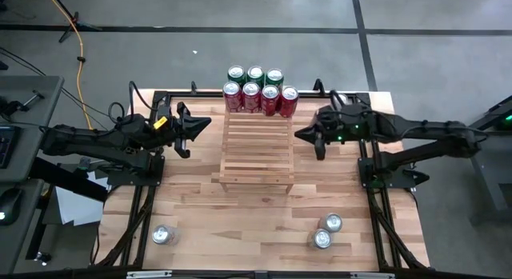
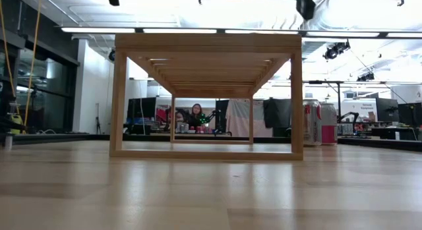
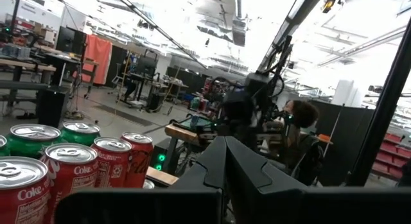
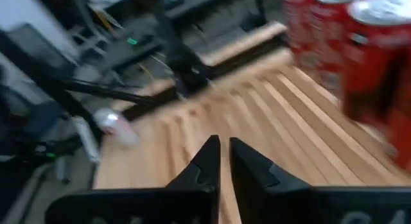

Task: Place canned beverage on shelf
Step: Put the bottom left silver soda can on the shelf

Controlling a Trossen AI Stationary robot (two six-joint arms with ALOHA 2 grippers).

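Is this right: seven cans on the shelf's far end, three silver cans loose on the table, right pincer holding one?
Not quite: the right pincer is shut on nothing, per the right wrist view. The seven cans on the shelf and three silver cans on the table stand.

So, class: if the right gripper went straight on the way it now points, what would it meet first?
Probably nothing soon: the right gripper, jaws shut, points across above the shelf toward the left gripper. Height is unclear.

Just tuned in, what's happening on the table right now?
Nothing is being carried. Seven cans, red and green, stand at the far end of the shelf. Three more cans wait on the table near the front edge. The left end effector and right end effector hover beside the shelf, one on each side, both shut and empty.
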